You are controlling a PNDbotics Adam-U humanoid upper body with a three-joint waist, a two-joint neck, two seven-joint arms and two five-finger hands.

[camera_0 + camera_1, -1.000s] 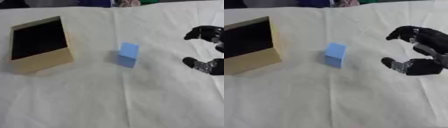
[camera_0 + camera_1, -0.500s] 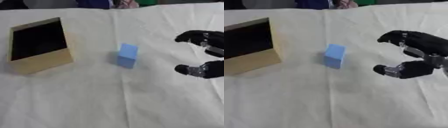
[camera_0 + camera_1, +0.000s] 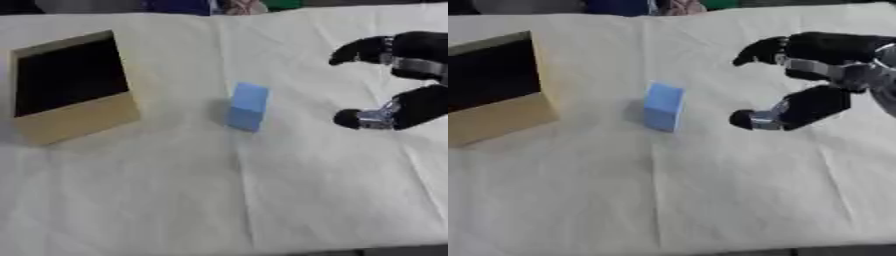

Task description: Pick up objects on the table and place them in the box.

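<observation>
A light blue block (image 3: 248, 106) stands on the white cloth near the middle of the table. To its left lies a tan cardboard box (image 3: 79, 120) with a dark open inside, nothing visible in it. My right hand (image 3: 815, 82) hovers to the right of the block, a short gap away, open with fingers above and thumb below spread toward it. Nothing is held. My left hand shows in neither view.
The white cloth (image 3: 262, 200) covers the whole table and has a crease running down the middle. People's clothing shows along the far edge (image 3: 210, 5). The table's front edge runs along the bottom of the view.
My right hand has moved left across the cloth toward the blue block, staying open. The block and the box have not moved.
</observation>
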